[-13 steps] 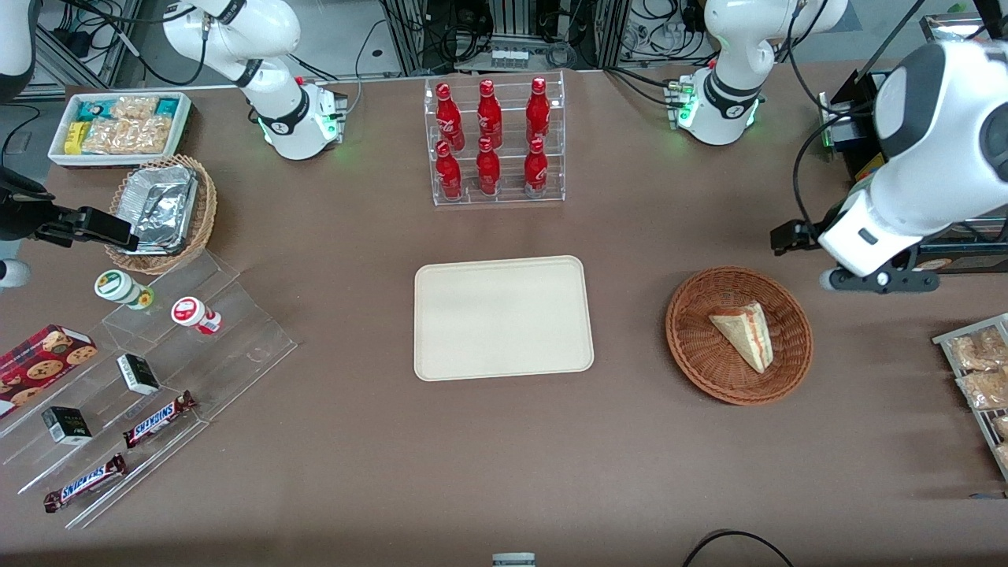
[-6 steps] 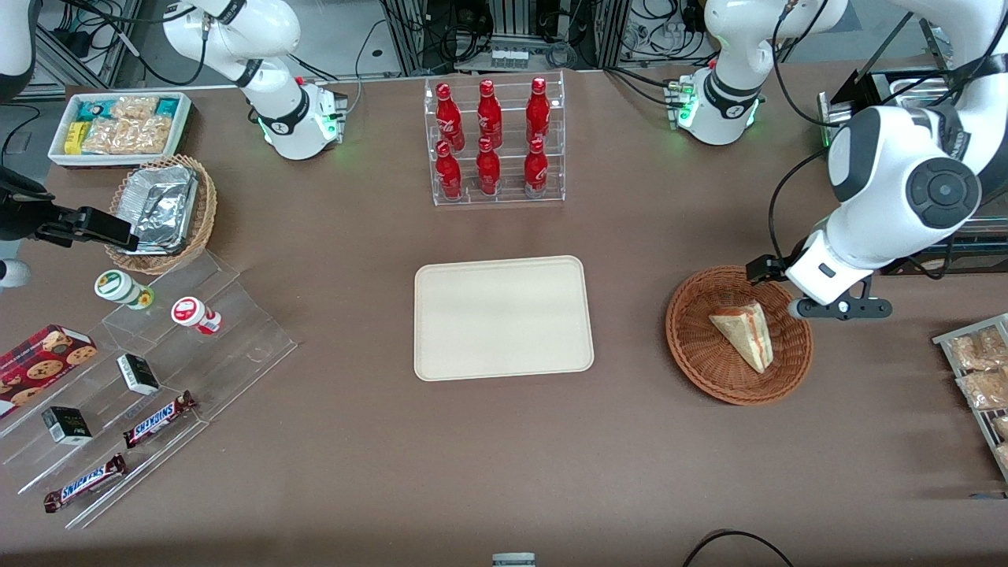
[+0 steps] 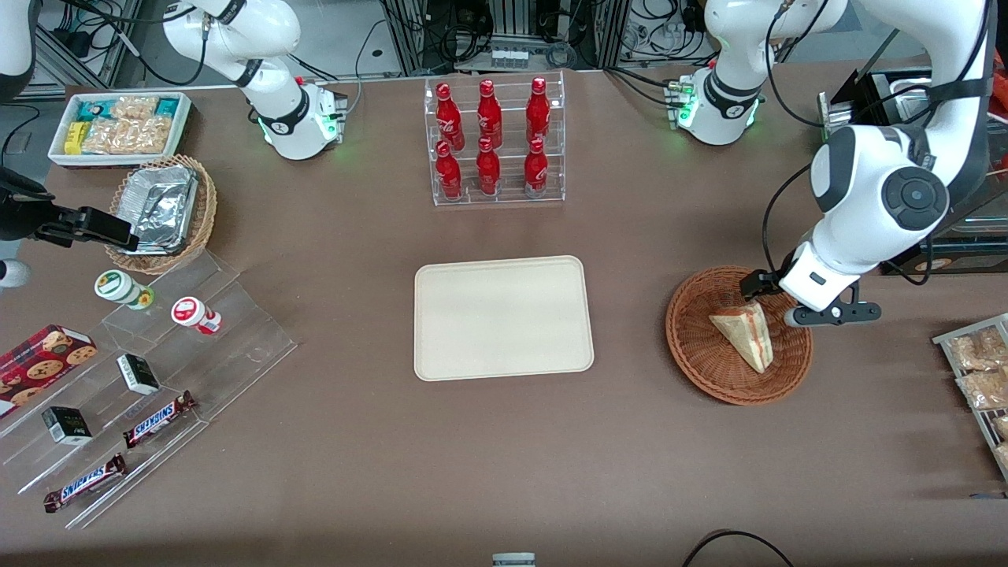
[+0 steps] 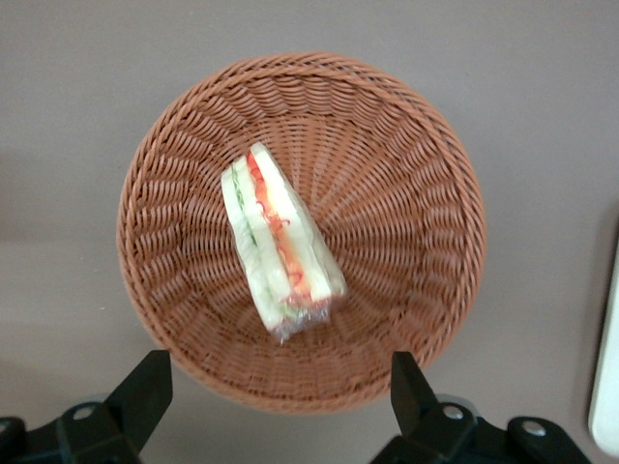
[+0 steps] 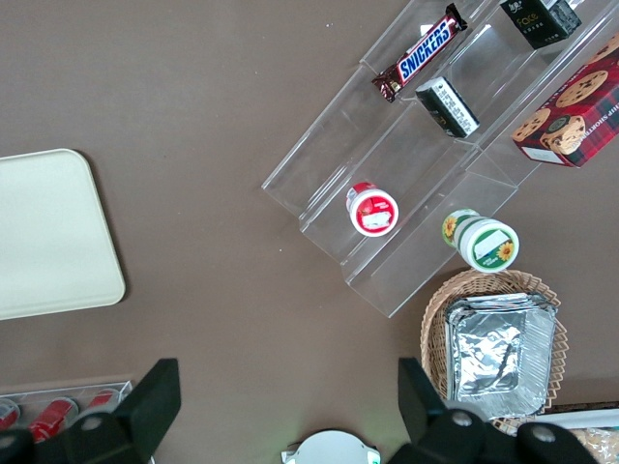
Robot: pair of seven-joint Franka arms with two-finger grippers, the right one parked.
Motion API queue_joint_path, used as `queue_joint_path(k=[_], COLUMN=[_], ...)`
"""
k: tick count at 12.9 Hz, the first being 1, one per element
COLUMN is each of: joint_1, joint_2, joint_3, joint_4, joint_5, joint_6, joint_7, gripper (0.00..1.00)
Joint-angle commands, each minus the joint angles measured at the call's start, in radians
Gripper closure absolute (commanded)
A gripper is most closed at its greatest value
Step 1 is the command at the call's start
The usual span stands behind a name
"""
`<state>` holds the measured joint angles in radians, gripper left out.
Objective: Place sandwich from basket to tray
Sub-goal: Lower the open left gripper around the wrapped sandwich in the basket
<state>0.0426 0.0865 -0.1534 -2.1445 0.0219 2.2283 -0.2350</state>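
The left arm's black two-finger gripper (image 4: 276, 387) hangs above the round, shallow, reddish-brown woven wicker basket (image 4: 426, 174), over the part of its rim farther from the front camera. Its jaws stand wide apart with nothing between them; the two black fingertips (image 4: 145, 382) sit much less far apart than the basket's floor is wide, and they hold nothing. Below the open jaws lies the small triangular sandwich wedge (image 4: 279, 242) of pale bread in clear wrap, red and green filling showing along its cut edge. It rests on its side on the basket floor, its broad end nearer the gripper and its thin point away from it, not touching either finger.

From the front, the gripper (image 3: 768, 303) is just above the sandwich (image 3: 746, 331) at the basket (image 3: 701, 346) rim. The flat rectangular cream-beige tray (image 3: 502, 317) with rounded corners and a low rim lies bare on the brown table (image 3: 504, 457), well apart from the jaws, toward the parked arm's end from the basket
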Motion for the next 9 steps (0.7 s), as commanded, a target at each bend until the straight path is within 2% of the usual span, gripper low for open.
queue_joint_path(k=[1,4,5,6,9], joint_1=[0.008,0.026,0.026,0.026,0.025], joint_2=[0.013,0.044,0.055,0.062,0.085], joint_3=[-0.008,-0.009,-0.009,-0.009,-0.009], joint_4=[-0.049,-0.048,-0.045,-0.045,-0.041], joint_5=[0.007,-0.002,-0.049,-0.060,-0.057], joint_6=[0.082,0.117,0.125,0.129,0.131], joint_7=[-0.163,-0.360,-0.438,-0.484,-0.489], gripper=[0.00,0.00,0.00,0.00,0.00])
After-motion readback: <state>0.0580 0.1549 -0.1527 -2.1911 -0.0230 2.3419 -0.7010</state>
